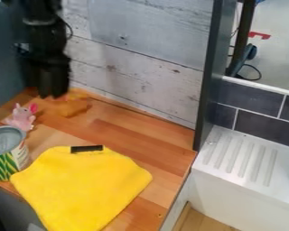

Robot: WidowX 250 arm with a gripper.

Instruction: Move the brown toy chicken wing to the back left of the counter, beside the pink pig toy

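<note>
Camera view: gripper (53, 96) above table (165, 155), near orange item (75, 106); whether open or closed, cannot tell. Pink toy (21, 118) beside can (8, 155); yellow cloth (81, 187) nearby.

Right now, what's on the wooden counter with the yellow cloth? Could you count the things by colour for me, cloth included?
Yellow: 1, the cloth
Black: 1, the small strip on the cloth
Pink: 1, the little toy animal
Orange: 1, an item I can't identify
Green and white: 1, the can
Total: 5
</note>
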